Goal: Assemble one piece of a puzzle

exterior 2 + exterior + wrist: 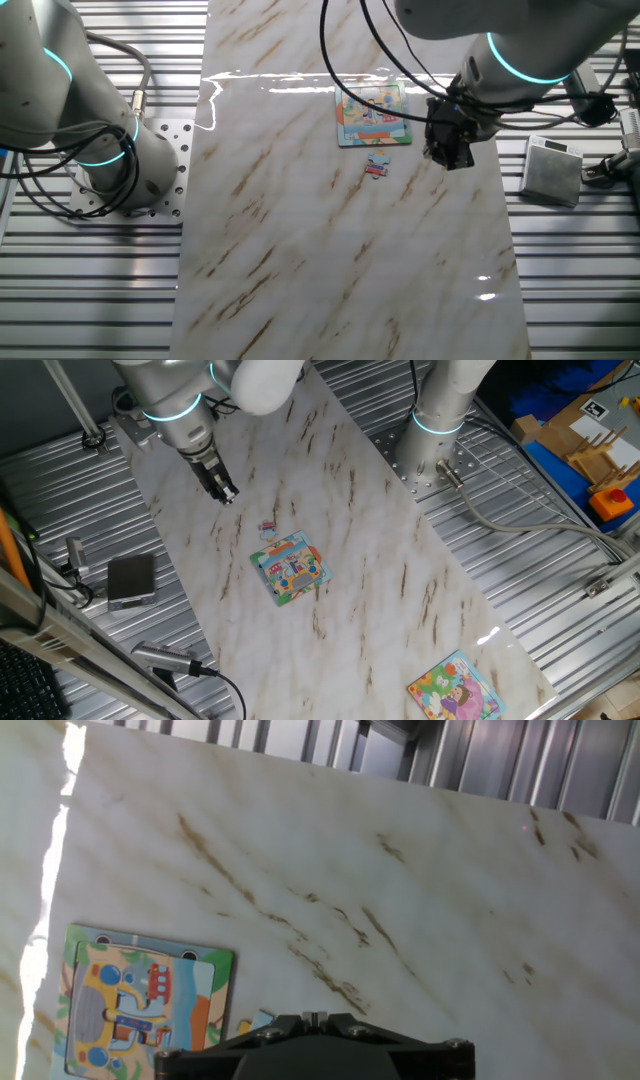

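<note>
The puzzle [291,568] lies flat on the marble board, square with a light-blue border and a yellow, orange and green scene. It also shows in the other fixed view [373,115] and the hand view [140,1005]. The piece [268,528], tiny and pinkish-red with pale blue, lies on the board just off one edge of the puzzle [377,166]. In the hand view it [255,1020] peeks out beside the gripper body. My gripper [225,490] hangs above the board to one side of the piece [450,150]. Its fingers are pressed together with nothing between them [315,1018].
A second puzzle [455,690] with a pink-purple figure lies at the board's far corner. A grey box [131,580] sits on the ribbed metal table beside the board [553,170]. Another arm's base [440,420] stands at the board's other side.
</note>
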